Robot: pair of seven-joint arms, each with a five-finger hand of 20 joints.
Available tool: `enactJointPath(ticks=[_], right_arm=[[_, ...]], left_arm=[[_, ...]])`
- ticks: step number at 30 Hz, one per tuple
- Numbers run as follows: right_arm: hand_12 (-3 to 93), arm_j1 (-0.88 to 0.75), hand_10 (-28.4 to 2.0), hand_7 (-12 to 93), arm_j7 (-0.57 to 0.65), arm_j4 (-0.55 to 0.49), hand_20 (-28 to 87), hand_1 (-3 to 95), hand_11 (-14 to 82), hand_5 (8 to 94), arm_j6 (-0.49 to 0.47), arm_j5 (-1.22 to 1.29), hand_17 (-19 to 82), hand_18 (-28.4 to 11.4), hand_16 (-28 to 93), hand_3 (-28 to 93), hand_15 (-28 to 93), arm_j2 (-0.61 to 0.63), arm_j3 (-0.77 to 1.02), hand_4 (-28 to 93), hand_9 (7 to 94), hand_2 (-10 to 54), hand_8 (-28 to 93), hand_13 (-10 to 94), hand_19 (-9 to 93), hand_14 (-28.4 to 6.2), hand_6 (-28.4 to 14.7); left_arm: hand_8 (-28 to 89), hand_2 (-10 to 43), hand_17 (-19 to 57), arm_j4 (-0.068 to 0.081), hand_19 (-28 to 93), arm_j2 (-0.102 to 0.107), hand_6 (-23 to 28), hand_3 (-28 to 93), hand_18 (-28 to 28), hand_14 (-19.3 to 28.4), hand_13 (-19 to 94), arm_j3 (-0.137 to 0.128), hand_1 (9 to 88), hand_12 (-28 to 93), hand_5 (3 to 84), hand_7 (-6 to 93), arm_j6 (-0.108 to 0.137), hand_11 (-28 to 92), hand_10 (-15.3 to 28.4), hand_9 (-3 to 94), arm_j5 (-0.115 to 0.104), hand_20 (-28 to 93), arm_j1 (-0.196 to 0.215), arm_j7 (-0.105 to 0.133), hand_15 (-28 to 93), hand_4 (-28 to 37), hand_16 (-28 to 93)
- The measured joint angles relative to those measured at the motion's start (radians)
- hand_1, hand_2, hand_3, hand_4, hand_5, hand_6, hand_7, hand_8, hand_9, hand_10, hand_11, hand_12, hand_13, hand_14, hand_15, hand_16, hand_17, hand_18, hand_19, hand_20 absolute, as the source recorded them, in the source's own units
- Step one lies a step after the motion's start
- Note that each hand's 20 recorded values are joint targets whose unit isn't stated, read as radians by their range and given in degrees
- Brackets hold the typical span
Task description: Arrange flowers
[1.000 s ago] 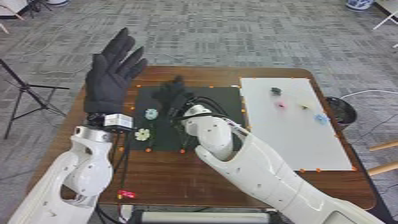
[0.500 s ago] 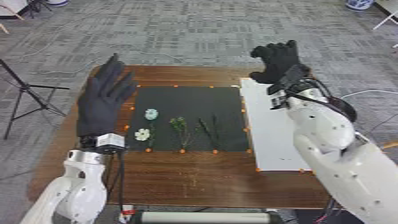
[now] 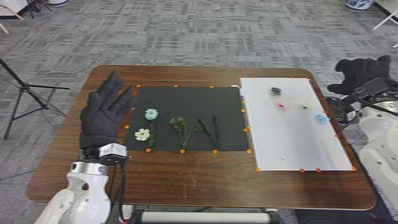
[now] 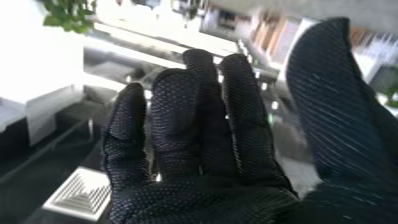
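Head view: black-gloved left hand (image 3: pixel 103 122), fingers straight, beside the rectangular black mat (image 3: pixel 182 100); black-gloved right hand (image 3: pixel 362 75), fingers extended, thumb apart, right of the rectangular white sheet (image 3: pixel 298 142).

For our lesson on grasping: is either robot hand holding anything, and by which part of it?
Nothing is held: the left hand and the right hand are both open and empty. The white flower lies on the black mat.
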Motion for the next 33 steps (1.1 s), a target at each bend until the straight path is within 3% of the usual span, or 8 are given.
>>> enactJointPath(ticks=[3,8,17,21,33], right_arm=[[18.0,-0.053,-11.9,24,0.0,-0.019,53,57.6,15.0,40.4,-0.108,0.008,15,-20.3,31,34,80,0.0,0.047,-28,47.9,-9.5,-12,42,73,-10.4,-2.5],[17.4,-0.1,-11.9,22,-0.009,-0.02,52,58.2,14.0,38.5,-0.244,0.031,15,-20.2,28,30,81,-0.006,0.093,-28,46.1,-9.5,-11,42,73,-10.4,-3.4],[16.2,-0.075,-10.9,22,-0.042,0.074,52,57.8,14.4,37.9,-0.251,0.085,15,-20.2,26,30,82,-0.019,0.108,-28,45.9,-9.5,-11,44,74,-9.5,-3.8],[15.2,-0.024,-8.0,24,-0.059,0.116,52,56.3,15.0,38.5,-0.252,0.074,16,-20.2,26,35,82,-0.019,0.052,-28,47.0,-9.5,-12,45,74,-9.2,-2.7],[13.1,0.09,-6.3,26,-0.109,0.183,52,56.4,14.9,43.7,-0.25,0.036,18,-19.0,25,35,81,-0.027,-0.092,-28,52.9,-9.5,-14,51,76,-8.2,-0.4]], left_arm=[[-9,-1.7,-12.0,0.0,40,0.0,0.3,60,19.8,13.5,19,0.0,23.4,16,26.6,15.4,0.0,11,9.8,21.2,0.0,7,0.0,0.0,8,-26.8,7],[-9,-1.7,-12.1,0.003,40,-0.001,0.3,60,19.8,13.5,19,0.001,23.2,16,26.6,15.5,0.0,11,9.8,21.3,-0.002,7,0.0,-0.001,8,-27.0,7],[-9,-1.7,-12.0,0.003,40,-0.001,0.3,60,19.7,13.5,19,-0.002,23.0,16,26.6,15.4,0.004,11,9.8,21.3,-0.004,7,0.003,0.001,8,-27.0,7],[-9,-1.7,-12.0,0.003,40,-0.001,0.3,61,19.7,13.5,19,-0.005,22.9,16,26.6,15.5,0.01,11,9.8,21.3,-0.006,8,0.009,0.001,8,-27.1,7],[-9,-1.8,-12.1,0.003,40,-0.001,0.2,61,19.8,13.4,19,-0.005,22.6,16,26.6,15.6,0.014,11,9.7,21.3,-0.009,7,0.021,0.004,8,-27.3,7]])
